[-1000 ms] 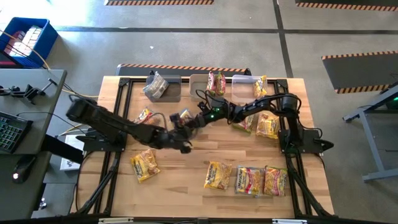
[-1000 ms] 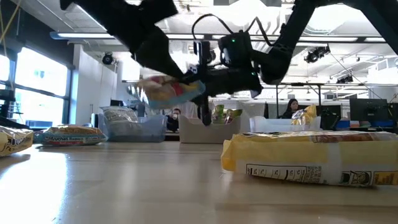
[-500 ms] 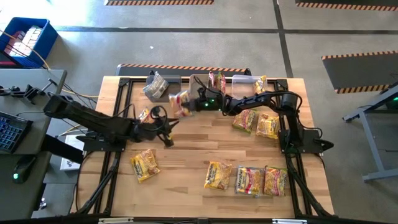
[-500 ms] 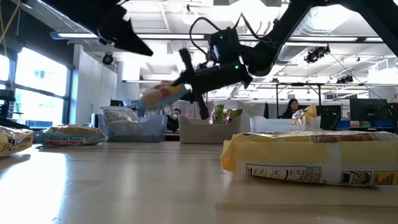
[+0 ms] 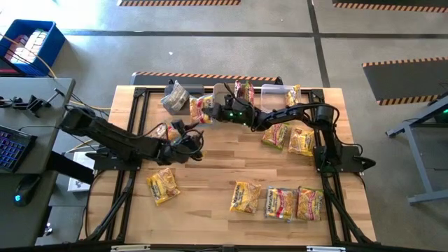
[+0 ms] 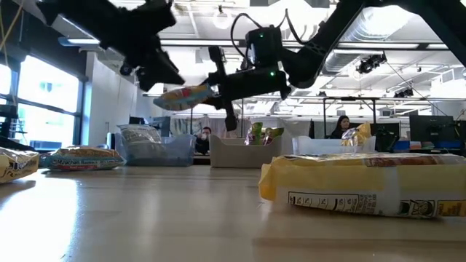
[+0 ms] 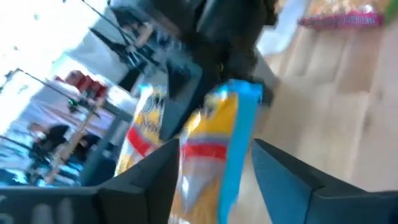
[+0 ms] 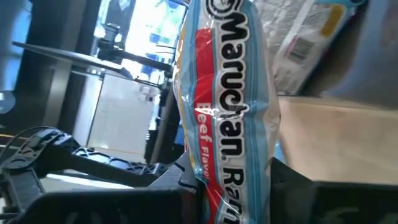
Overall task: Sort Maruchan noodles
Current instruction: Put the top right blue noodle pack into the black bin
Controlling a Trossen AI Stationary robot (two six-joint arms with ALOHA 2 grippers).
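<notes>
The right hand [image 5: 210, 112] is clamped on one Maruchan packet [image 5: 201, 108], a yellow one with a red band, and holds it in the air off the table [image 5: 217, 168]. In the low view the packet [image 6: 180, 96] lies nearly flat between the fingers, sticking out ahead of the hand toward the left arm. In the right wrist view the packet [image 8: 227, 106] fills the space between the two fingers, its "Maruchan" and "Beef Flavor" print showing.

The left hand [image 5: 194, 145] hangs just short of that packet, on the side nearer the table's front edge, with its fingers spread and nothing between them; its own camera looks past the parted fingers [image 7: 146, 180] at the held packet [image 7: 217, 149] just ahead.

Three bins sit in a row beyond the right hand at the table's far edge: a grey bin [image 5: 192, 89] with a silvery packet [image 5: 175, 96] in it, a middle bin [image 5: 222, 89] with two red-printed packets [image 5: 243, 92], and a clear bin [image 5: 274, 89] with a yellow packet [image 5: 292, 96].

Loose on the table, seven packets can be counted: one [image 5: 162, 131] beside the left arm, one [image 5: 162, 185] nearer the front than the left hand, two [image 5: 290, 138] under the right arm, and three [image 5: 278, 201] in a row near the front edge.
</notes>
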